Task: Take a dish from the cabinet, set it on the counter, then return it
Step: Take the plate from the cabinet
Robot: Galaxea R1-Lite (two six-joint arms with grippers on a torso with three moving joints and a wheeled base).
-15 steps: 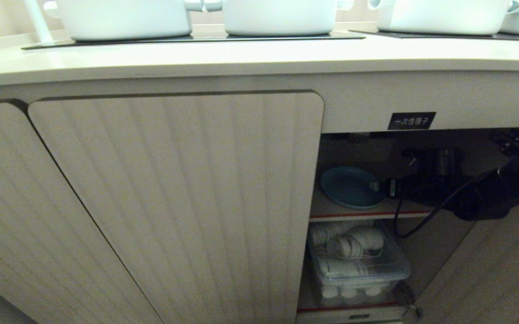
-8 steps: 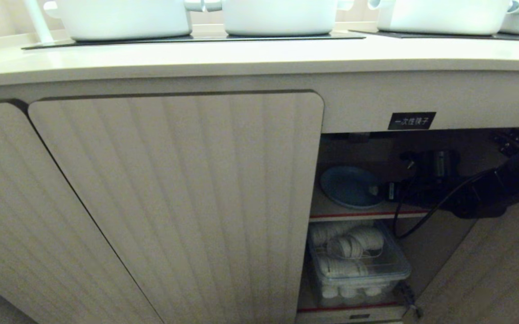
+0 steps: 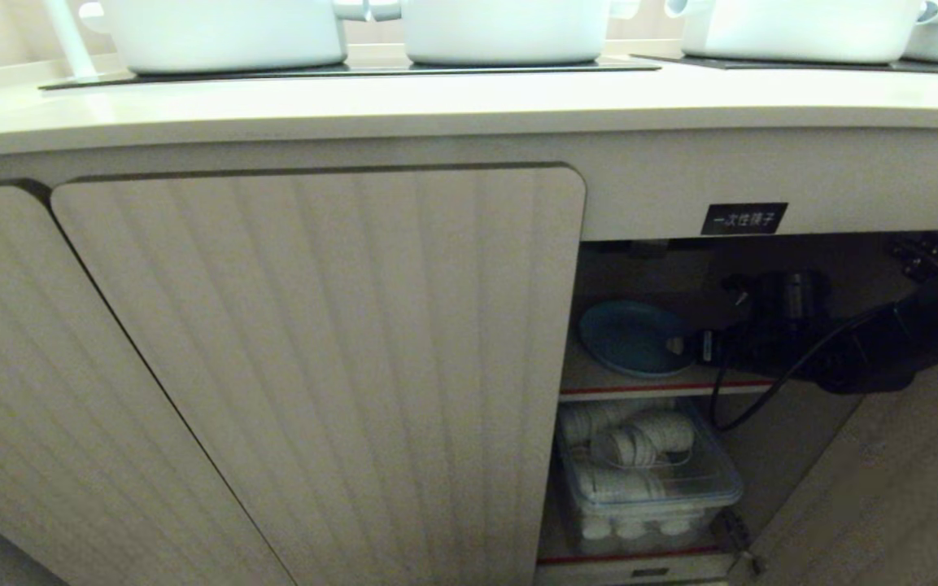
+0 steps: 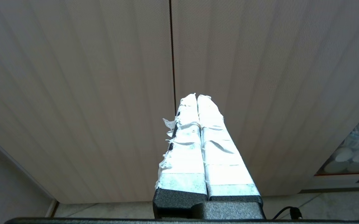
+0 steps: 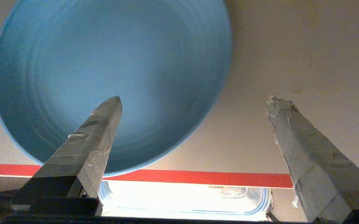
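Right gripper [image 5: 195, 99]: jaws spread wide, holding nothing; reached into the open cabinet compartment at upper-shelf level, aimed at the dish. One taped finger [image 5: 95, 130] overlaps the dish in the right wrist view; whether it touches cannot be told. The other finger stands over bare shelf beside the dish.
Right arm [image 3: 883, 342]: black, enters from the right edge of the head view, with a black cable looping below it.
Left gripper [image 4: 198, 99]: taped fingers pressed together, empty; parked in front of the closed ribbed doors, out of the head view.
Dish [image 3: 631, 338]: light blue, round, lying flat on the upper shelf, toward the shelf's left side, near the front edge.
Shelf [image 5: 276, 62]: beige board with a red strip [image 5: 198, 178] along its front edge.
Cabinet [image 3: 314, 366]: beige, vertically ribbed doors with rounded corners; left doors closed, right compartment open.
Label [image 3: 743, 218]: small black plate with white characters, fixed on the plain band above the open compartment; the characters are not clear enough to read with certainty.
Box [image 3: 647, 480]: clear plastic, lidded, on the lower level under the dish, packed with white pieces.
Counter [image 3: 436, 106]: cream top with thick front edge above the cabinet; carries black cooktop panels [image 3: 355, 70].
Pots [image 3: 501, 28]: white, standing on the panels, tops cut off by the frame.
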